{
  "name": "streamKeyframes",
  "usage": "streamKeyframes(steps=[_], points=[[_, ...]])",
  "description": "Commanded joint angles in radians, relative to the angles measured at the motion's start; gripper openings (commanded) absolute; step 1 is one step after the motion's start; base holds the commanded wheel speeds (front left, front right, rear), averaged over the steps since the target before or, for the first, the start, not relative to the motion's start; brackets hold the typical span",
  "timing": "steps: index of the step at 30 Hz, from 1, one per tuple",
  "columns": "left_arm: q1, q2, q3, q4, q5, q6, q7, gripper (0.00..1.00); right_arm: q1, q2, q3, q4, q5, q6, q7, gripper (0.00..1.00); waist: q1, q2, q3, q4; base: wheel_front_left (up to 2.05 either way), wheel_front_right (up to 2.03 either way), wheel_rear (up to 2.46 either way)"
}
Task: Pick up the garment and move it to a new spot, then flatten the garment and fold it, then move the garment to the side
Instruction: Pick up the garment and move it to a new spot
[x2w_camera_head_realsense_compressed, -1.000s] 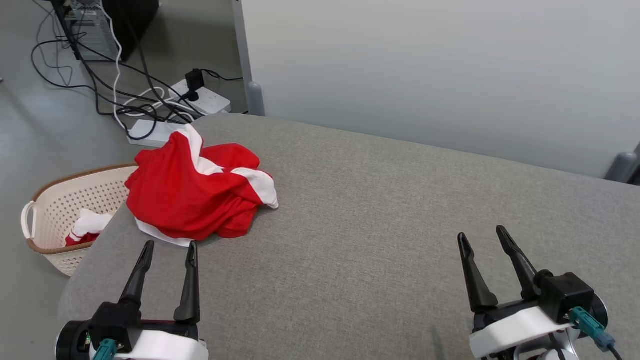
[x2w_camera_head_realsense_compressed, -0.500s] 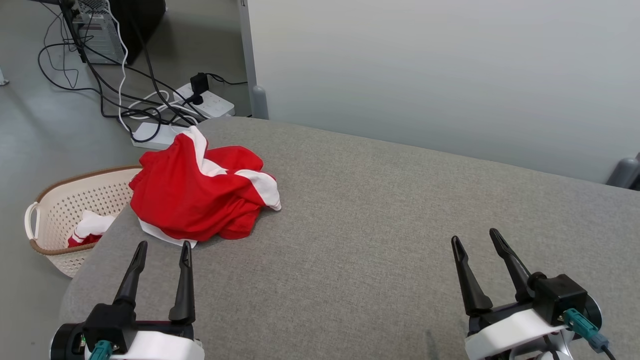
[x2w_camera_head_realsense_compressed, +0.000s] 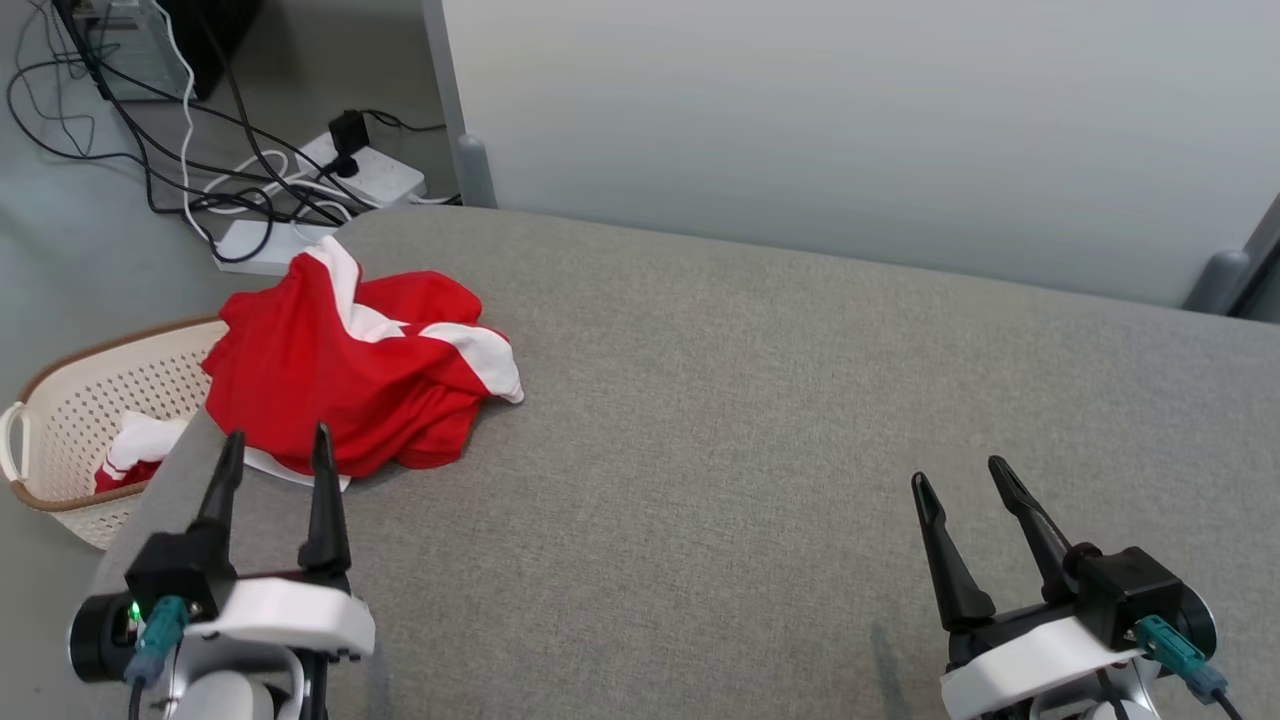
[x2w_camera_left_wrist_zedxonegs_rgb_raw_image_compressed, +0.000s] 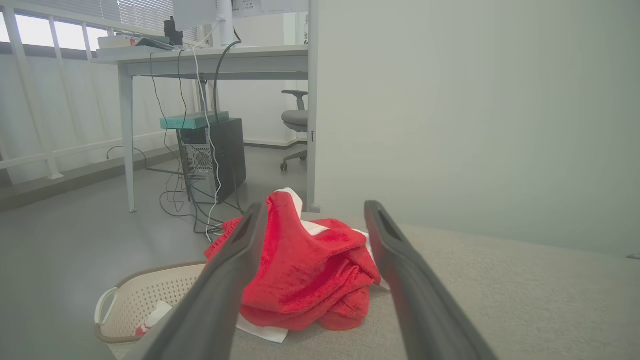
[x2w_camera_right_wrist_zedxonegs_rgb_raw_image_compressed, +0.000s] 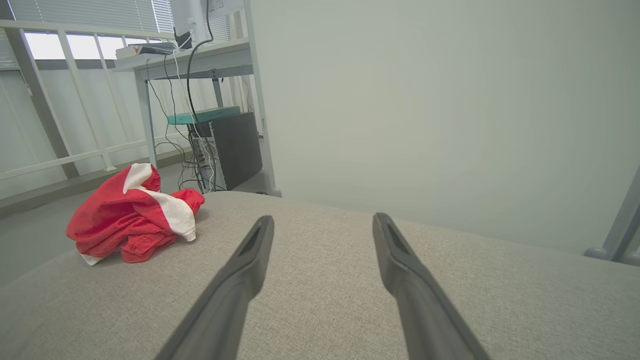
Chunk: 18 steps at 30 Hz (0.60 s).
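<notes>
Garment crumpled, long axis unclear

basket: near side hidden behind the bench edge and garment
cloth in basket: mostly hidden
computer: cut off at top edge

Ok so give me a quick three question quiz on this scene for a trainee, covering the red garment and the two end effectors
1. Which is nearer the red garment: A the left end effector, or B the right end effector?
2. True or false: the left end effector is shut on the red garment.
3. Fill in: past the left end of the grey surface sits a cream perforated ____.
Key: 1 A. 2 false, both end effectors are open and hold nothing. 3 basket.
</notes>
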Motion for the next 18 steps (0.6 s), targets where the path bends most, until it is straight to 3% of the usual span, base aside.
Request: streamKeyframes(steps=[1, 18], points=[[-0.082, 0.009, 0.042, 0.003, -0.008, 0.012, -0.01, 1.0, -0.036, -0.01, 0.025, -0.026, 0.007, 0.007, -0.014, 1.0, 0.0, 0.0, 0.021, -0.013, 0.0, 0.0, 0.0], [-0.471, 0.066, 0.133, 0.519, -0.079, 0.046, -0.003, 1.0, -0.131, -0.047, 0.049, -0.018, 0.049, 0.007, -0.014, 1.0, 0.0, 0.0, 0.208, -0.096, 0.0, 0.0, 0.0]])
